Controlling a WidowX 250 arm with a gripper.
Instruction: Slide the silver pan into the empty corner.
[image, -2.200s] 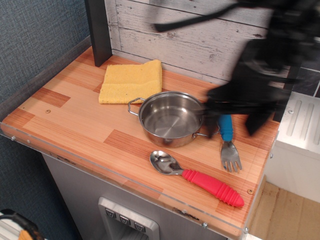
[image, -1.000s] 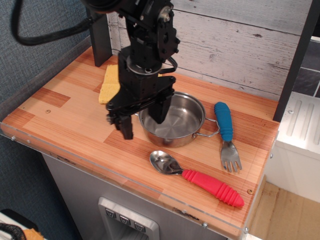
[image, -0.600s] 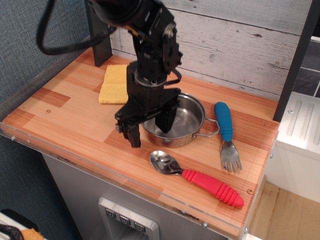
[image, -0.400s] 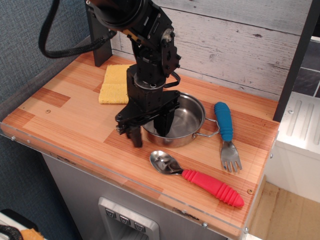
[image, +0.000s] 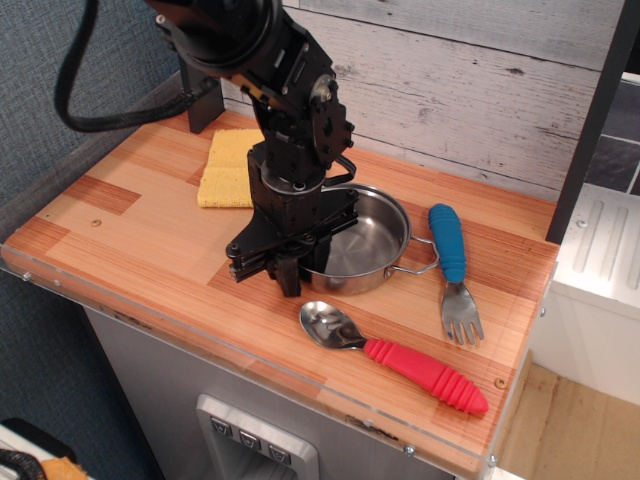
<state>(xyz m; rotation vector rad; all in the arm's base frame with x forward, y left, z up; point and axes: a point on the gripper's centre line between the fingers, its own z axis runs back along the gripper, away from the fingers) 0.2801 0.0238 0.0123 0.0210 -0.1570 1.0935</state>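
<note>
On tabletop (image: 150, 235): one silver pan (image: 362, 240), rim pinched by tool (image: 283, 262); one spoon (image: 395, 357), one fork (image: 456, 271).

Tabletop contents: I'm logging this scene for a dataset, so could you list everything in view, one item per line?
pan: one, silver, middle of the table, gripper at its left rim
cloth: one, yellow, back left, partly behind the arm
spoon: one, metal bowl with red handle, front, just ahead of the pan
fork: one, metal tines with blue handle, right of the pan
table: one, pale and reddish-brown wood strips, clear plastic rim; front-left corner bare
wall: one, whitewashed planks, behind the table
gripper: one, black, closed on the pan's left rim
</note>
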